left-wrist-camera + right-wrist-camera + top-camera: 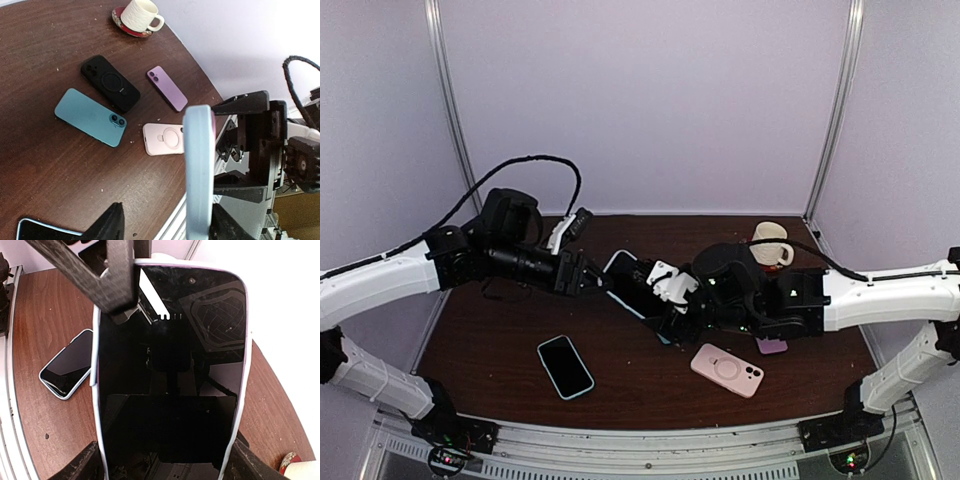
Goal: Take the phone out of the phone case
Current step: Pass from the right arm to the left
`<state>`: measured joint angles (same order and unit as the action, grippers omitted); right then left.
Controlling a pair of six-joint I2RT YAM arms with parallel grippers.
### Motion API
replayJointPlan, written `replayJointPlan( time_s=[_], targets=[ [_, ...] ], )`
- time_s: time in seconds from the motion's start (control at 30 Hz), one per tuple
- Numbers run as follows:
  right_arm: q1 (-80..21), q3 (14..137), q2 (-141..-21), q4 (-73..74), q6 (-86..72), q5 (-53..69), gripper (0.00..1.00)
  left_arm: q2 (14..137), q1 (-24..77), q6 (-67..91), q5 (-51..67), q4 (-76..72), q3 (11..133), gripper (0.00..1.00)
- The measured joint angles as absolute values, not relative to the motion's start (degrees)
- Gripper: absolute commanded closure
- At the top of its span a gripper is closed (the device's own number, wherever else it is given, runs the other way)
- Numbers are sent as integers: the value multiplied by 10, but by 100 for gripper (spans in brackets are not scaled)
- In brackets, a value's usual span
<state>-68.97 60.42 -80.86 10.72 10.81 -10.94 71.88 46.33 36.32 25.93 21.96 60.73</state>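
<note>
Phone (170, 365) is in its phone case (197, 170), up off the table (490, 345), mid-air between the two arms, with the screen facing the right wrist camera.

Right gripper (165, 462) is clamped across the case's width at the end nearest its camera. That's your only real hold.

Left gripper (588, 276) straddles the far end. One finger sits close against the case edge and the other is apart from it, so it's not clamped. In the right wrist view a left finger (120, 275) lies across the top-left corner, over both rim and glass.

Risks as I read them:
- Left pushes on one side before both fingers seat: the whole thing twists in the right jaws and slips.
- Left finger pins glass and rim together: nothing peels, you just load the right grip.
- Right jaws squeeze the case sides onto the phone: more pry force is needed, then it pops suddenly. The phone drops to the table, likely near the pink case (727, 369) or the screen-up phone (565, 366).
- Both grippers crowd one object: a small misalignment and the fingers clash.

Put the left hold on the case rim only, confirm it's seated, and peel slowly.
</note>
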Motion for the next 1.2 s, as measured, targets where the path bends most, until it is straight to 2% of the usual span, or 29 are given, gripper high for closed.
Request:
replayJointPlan(
  time_s=[0.3,0.53,0.6,0.63,0.73,1.0,1.2],
  targets=[
    [-695,604,-808,106,124,-125,31,743,463,362,288,211,623,66],
    [-697,604,-808,109,132,-135,30,747,463,369,314,198,623,100],
    [-697,604,-808,109,133,-141,27,747,464,373,324,190,623,100],
    [-697,604,-808,109,133,-143,23,748,464,375,326,188,623,100],
    [-697,605,-808,110,130,-147,1,750,463,375,330,184,623,100],
    [-698,628,-798,120,85,-183,0,749,463,310,294,202,623,100],
    [-692,599,-731,121,72,-184,0,740,463,189,263,223,630,100]
  ],
)
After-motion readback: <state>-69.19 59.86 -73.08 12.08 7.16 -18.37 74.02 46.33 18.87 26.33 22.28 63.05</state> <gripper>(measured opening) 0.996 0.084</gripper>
